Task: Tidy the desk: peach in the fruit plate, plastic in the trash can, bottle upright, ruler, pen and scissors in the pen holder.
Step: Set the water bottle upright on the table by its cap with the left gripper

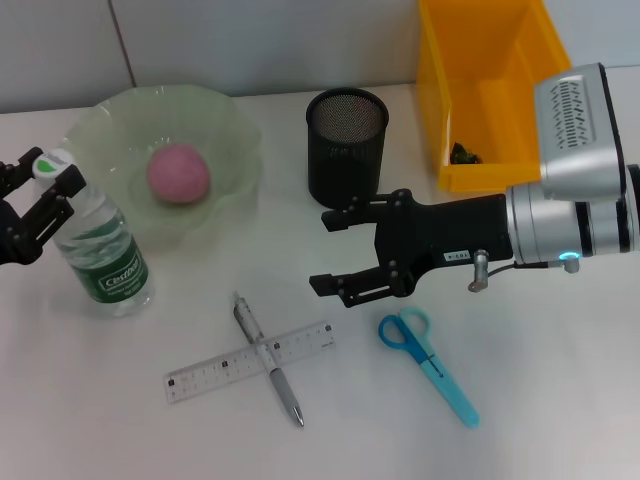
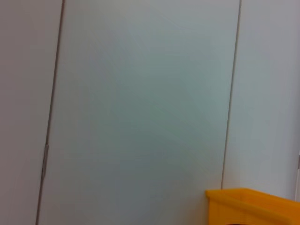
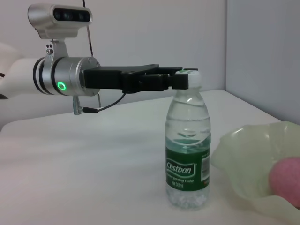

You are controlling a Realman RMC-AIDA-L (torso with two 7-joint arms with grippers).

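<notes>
The bottle (image 1: 103, 250) stands upright, cap clamped by the left gripper (image 1: 42, 196); the right gripper (image 1: 328, 252) hangs spread apart.

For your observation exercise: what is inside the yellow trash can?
In the trash can, a small dark scrap lies at the bottom by the near wall. The right arm hides its right-hand corner.
</notes>
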